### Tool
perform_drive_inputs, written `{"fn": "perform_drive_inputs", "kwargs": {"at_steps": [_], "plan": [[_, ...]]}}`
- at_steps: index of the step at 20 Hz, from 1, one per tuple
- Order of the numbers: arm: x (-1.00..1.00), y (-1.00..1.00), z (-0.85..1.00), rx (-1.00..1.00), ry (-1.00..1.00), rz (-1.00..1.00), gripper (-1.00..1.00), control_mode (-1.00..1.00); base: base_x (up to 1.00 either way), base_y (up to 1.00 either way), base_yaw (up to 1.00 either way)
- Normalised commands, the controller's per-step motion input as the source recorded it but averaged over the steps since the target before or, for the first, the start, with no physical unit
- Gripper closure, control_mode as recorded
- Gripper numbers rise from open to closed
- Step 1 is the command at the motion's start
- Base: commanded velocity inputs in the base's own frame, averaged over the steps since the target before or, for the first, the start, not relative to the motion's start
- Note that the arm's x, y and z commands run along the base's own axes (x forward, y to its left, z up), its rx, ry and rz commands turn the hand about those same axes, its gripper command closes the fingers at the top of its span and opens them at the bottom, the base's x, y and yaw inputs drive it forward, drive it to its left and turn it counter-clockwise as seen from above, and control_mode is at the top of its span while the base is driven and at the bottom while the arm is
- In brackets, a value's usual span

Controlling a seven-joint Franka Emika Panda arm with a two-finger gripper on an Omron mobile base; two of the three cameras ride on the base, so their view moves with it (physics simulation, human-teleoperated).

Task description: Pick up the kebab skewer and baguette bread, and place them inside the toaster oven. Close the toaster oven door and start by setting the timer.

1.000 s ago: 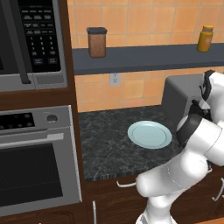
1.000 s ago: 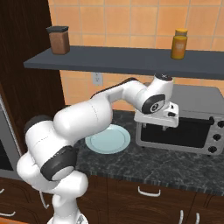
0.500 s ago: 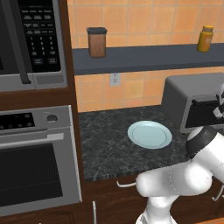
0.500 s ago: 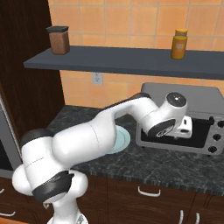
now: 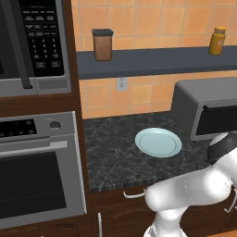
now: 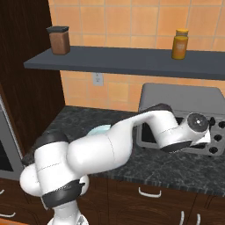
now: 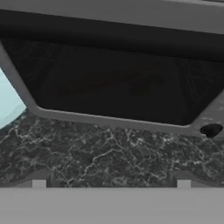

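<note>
The fingers point(image 7: 111, 183) stand wide apart and empty, low over the desk point(image 7: 109, 153) facing the shut toaster oven door point(image 7: 118, 83); faint reddish shapes behind its glass suggest food inside, so the timer likely comes next.

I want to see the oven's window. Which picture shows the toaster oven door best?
The hand view: the toaster oven door is close and its dark glass is large. The left base view shows it small at the edge; in the right base view the arm covers most of it.

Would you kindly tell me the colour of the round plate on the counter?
Pale blue-green round plate, clearest in the left base view.
</note>
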Motion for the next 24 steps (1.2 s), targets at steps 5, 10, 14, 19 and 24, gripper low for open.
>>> {"fn": "perform_drive_inputs", "kwargs": {"at_steps": [5, 10, 14, 19, 24], "plan": [[-0.12, -0.59, 0.00, 0.00, -0.24, 0.02, -1.00, -1.00, 0.00, 0.00, 0.00], [0.08, -0.46, 0.00, 0.00, -0.23, 0.00, -1.00, -1.00, 0.00, 0.00, 0.00], [0.23, -0.42, 0.00, 0.00, -0.19, 0.03, -1.00, -1.00, 0.00, 0.00, 0.00], [0.36, -0.16, -0.01, -0.18, -0.16, 0.21, -1.00, -1.00, 0.00, 0.00, 0.00], [0.11, -0.35, 0.00, -0.35, -0.15, 0.44, -1.00, -1.00, 0.00, 0.00, 0.00]]}}
